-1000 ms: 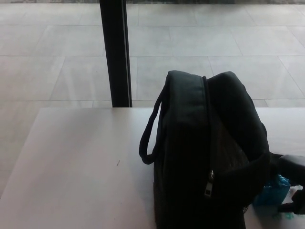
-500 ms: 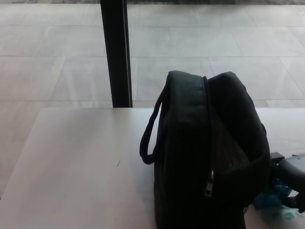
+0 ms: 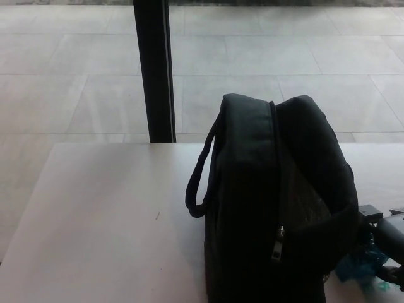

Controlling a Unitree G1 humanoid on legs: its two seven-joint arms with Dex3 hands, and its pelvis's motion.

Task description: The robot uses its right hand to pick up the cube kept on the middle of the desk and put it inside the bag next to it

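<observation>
Tiled floor behind pale desk [image 3: 107,221], dark post [image 3: 154,69] beyond. Black bag [image 3: 271,202] upright on desk. Blue cube [image 3: 361,262] low beside bag's right side, right hand [image 3: 388,243] touching it; grasp unclear. Left hand unseen.

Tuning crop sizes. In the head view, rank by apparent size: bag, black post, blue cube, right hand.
1. Bag, largest by far.
2. Black post behind the desk.
3. Right hand and blue cube: both small and partly hidden, the hand cut by the frame edge, so I won't rank them.
</observation>
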